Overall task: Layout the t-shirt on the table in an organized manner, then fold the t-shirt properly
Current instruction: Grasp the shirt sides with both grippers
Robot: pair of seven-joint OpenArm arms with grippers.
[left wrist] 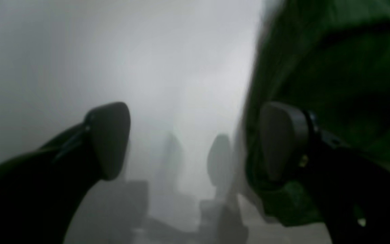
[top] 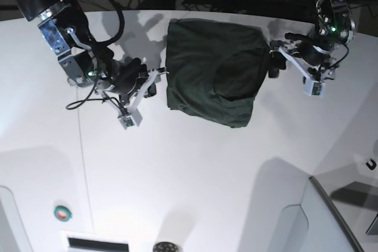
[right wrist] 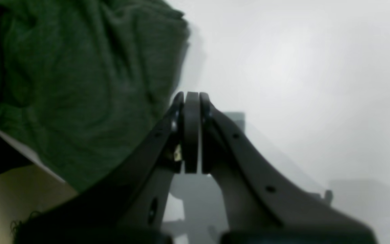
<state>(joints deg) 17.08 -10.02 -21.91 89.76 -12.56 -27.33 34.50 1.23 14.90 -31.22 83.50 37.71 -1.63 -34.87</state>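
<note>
Left gripper (left wrist: 195, 142) stands with jaws wide apart and holds nothing, one pad just beside the edge of the dark forest-green, thin knit t-shirt (top: 212, 81). Right gripper (right wrist: 191, 132) is fully closed and empty, near the opposite edge. The t-shirt lies folded into a rough rectangle at the far middle of the smooth white table (top: 189, 187), one lower corner sagging out of line. Risk, as judged: a pad catching the soft cloth on departure would drag the fold open; the uneven corner could worsen with any further pull.
</note>
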